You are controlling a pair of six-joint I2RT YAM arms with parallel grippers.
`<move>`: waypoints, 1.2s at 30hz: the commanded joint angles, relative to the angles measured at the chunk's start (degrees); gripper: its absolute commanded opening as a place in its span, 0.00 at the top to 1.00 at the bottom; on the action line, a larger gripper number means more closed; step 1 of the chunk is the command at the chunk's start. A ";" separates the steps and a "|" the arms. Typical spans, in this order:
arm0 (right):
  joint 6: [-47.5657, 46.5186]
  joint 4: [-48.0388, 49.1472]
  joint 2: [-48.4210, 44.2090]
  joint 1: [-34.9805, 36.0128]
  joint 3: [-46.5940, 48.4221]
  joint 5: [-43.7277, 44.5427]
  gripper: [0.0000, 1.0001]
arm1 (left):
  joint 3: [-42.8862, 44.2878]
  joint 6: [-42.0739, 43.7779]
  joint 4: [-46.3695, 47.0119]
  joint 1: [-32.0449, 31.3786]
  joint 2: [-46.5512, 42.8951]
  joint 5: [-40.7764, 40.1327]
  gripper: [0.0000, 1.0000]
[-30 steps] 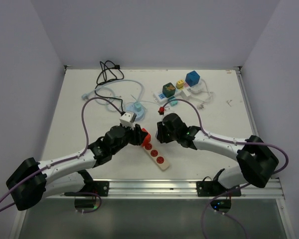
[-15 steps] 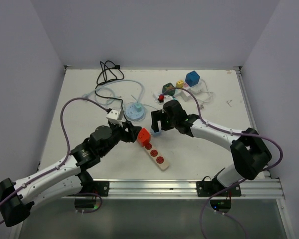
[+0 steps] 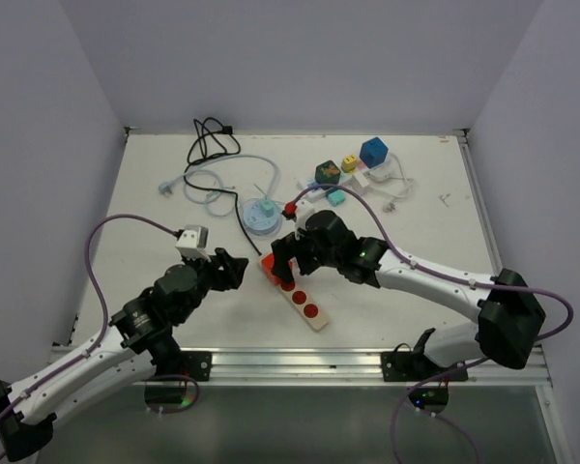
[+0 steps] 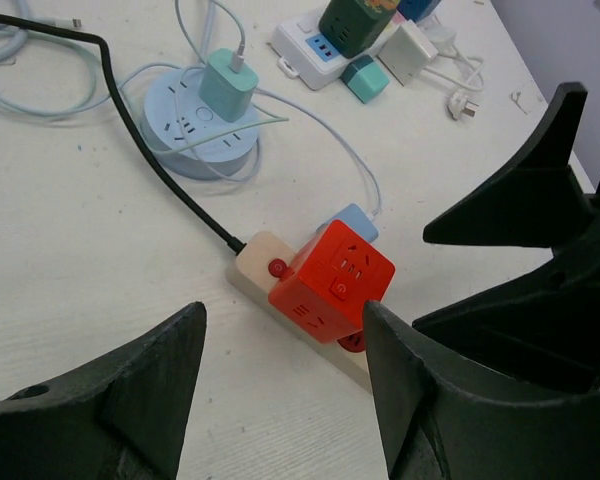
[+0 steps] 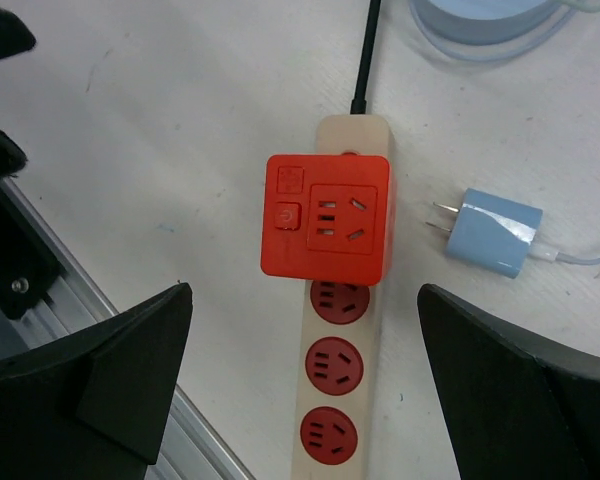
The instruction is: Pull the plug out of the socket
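A cream power strip with red sockets lies on the table, with a red cube adapter plugged into its top end. The light-blue plug lies flat on the table just right of the strip, its prongs bare and free of any socket. My right gripper hangs above the strip, open wide and empty. My left gripper is open too and stands back from the cube, holding nothing. From above, the right gripper covers the strip's far end and the plug is hidden.
A round pale-blue socket hub with a teal charger stands behind the strip. A white strip carrying coloured cubes lies at the back, with coiled black cable at the back left. A metal rail runs along the near edge.
My right gripper has opened and let go of the blue plug, which now lies beside the strip. My left gripper has drawn back from the red cube toward the near left.
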 commanded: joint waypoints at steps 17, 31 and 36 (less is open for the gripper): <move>-2.05 -4.39 17.83 8.68 12.53 14.42 0.12 | 0.67 -5.77 -4.23 0.01 -1.75 -4.00 0.29; 1.90 -7.40 17.22 7.02 15.09 16.47 0.84 | -4.86 -10.70 -4.33 0.01 -4.03 -1.46 0.30; 7.70 -3.79 12.12 4.46 14.47 12.77 1.00 | -8.20 -12.36 -1.70 0.01 -5.08 2.22 0.30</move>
